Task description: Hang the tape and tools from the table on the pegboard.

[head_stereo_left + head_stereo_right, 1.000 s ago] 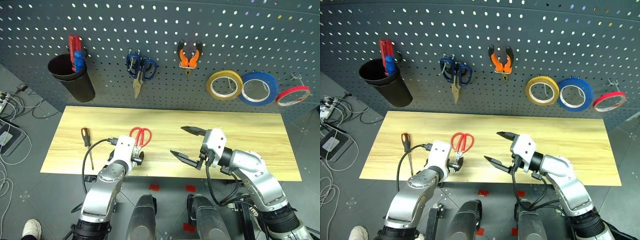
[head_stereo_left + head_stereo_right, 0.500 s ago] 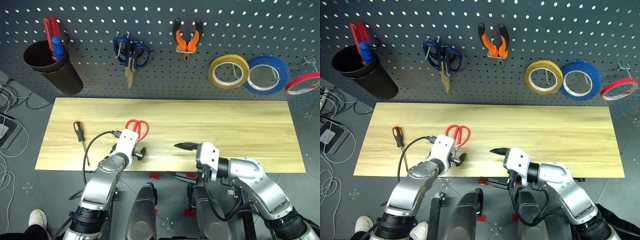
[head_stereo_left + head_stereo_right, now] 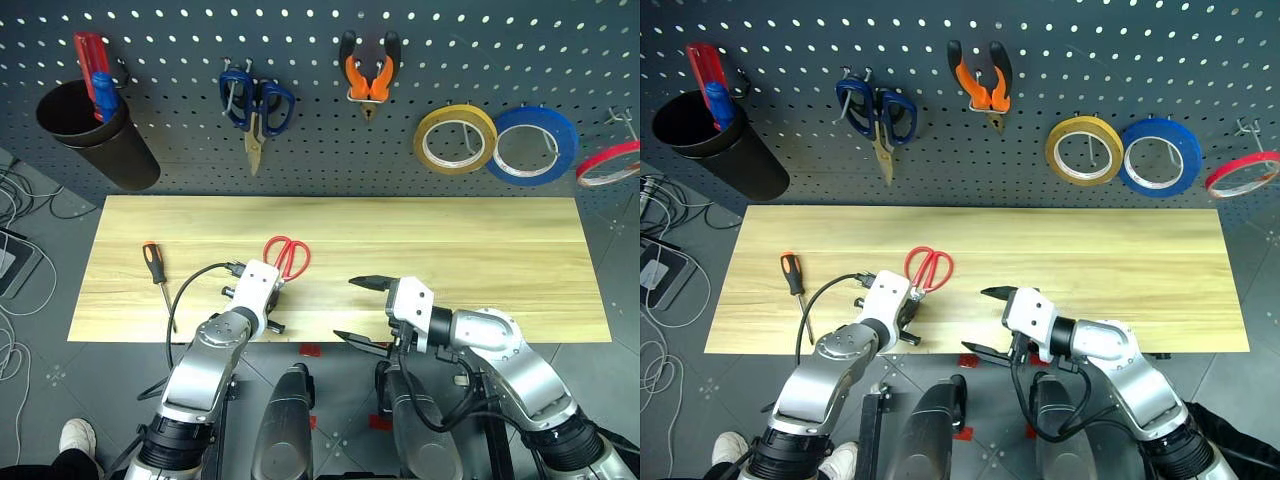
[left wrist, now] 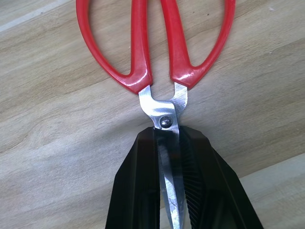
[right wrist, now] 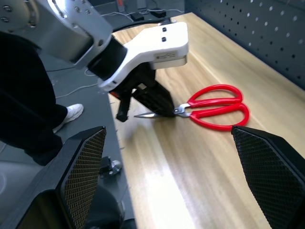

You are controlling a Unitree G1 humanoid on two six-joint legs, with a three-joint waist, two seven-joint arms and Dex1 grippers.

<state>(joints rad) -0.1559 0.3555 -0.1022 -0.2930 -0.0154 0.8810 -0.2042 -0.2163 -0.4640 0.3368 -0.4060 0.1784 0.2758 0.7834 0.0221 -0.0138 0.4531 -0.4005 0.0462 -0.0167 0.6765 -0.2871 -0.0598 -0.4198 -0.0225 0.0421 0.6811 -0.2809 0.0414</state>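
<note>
The thin red tape ring (image 3: 612, 164) and orange-and-black pliers (image 3: 369, 81) hang on the dark grey perforated pegboard (image 3: 330, 140). On the light wooden surface (image 3: 480, 250) below the pegboard, the left claw (image 4: 170, 157) is pinching the blades of the red-handled steel scissors (image 4: 157, 57). The orange-and-black-handled screwdriver (image 3: 156, 270) lies there too. The right claw (image 3: 362, 310) is spread, empty.

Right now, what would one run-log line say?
left claw: shut on red scissors blades | right claw: open, empty | screwdriver: on table

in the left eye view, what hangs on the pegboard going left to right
black cup → blue-handled scissors → pliers → yellow tape roll → blue tape roll → red tape ring
</note>
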